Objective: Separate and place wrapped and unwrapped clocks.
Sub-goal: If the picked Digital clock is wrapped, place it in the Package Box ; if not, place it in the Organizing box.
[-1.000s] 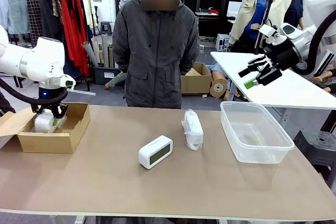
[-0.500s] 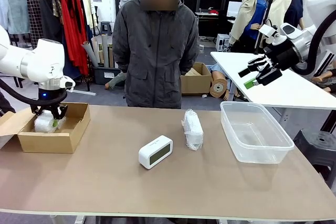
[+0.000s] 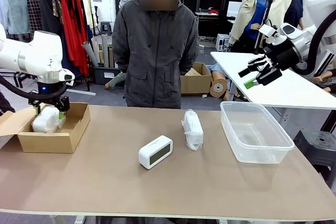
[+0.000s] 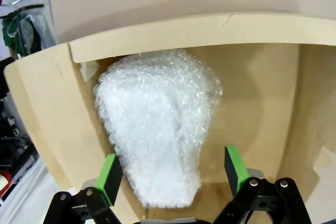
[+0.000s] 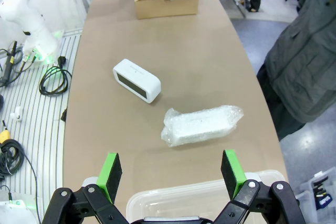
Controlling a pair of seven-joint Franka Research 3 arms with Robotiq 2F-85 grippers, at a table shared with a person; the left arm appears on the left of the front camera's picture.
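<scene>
One wrapped clock (image 3: 46,119), a bundle of crinkly white plastic, lies inside the brown cardboard box (image 3: 63,141) at the table's left end. My left gripper (image 3: 50,108) hovers just above it, open, its green pads (image 4: 111,177) either side of the bundle (image 4: 157,124) without gripping. A second wrapped clock (image 3: 192,128) lies at the table's middle, and the bare white clock (image 3: 155,151) with a dark screen stands nearer me. High at the right, my right gripper (image 3: 257,75) is open with nothing in it; its wrist view looks down on the bare clock (image 5: 136,80) and the wrapped clock (image 5: 202,125).
A clear plastic tub (image 3: 273,152) with nothing in it stands at the table's right. A person in a grey jacket (image 3: 155,51) stands at the far edge. The box's flap (image 3: 9,123) hangs open on the left. A white table (image 3: 283,85) sits behind my right arm.
My left gripper has opened, let go of the wrapped clock in the box, and lifted a little. The right arm has not moved.
</scene>
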